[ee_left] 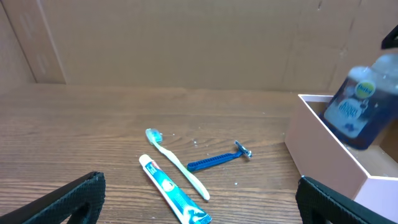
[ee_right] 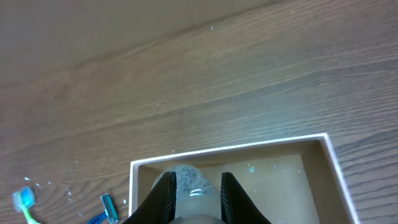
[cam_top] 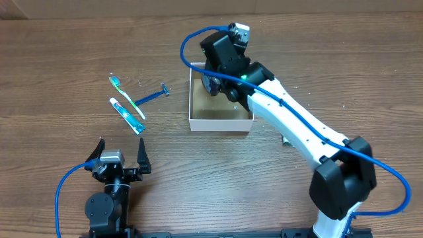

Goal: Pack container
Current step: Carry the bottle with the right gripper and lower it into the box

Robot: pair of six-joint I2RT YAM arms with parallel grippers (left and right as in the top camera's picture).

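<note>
Container: mid-table, nearer far edge. Right gripper: over container's far-left corner, jaws clamped on blue bottle. Left gripper: by near edge, left side, jaws wide apart, holding nothing. Toothbrush, toothpaste, razor: left of container.

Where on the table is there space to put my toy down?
Bare table left of the toothbrush, the patch between the left gripper and the container, and the far right corner. It is crowded where toothbrush, toothpaste and razor lie together, and over the container, where the right gripper holds a bottle.
</note>
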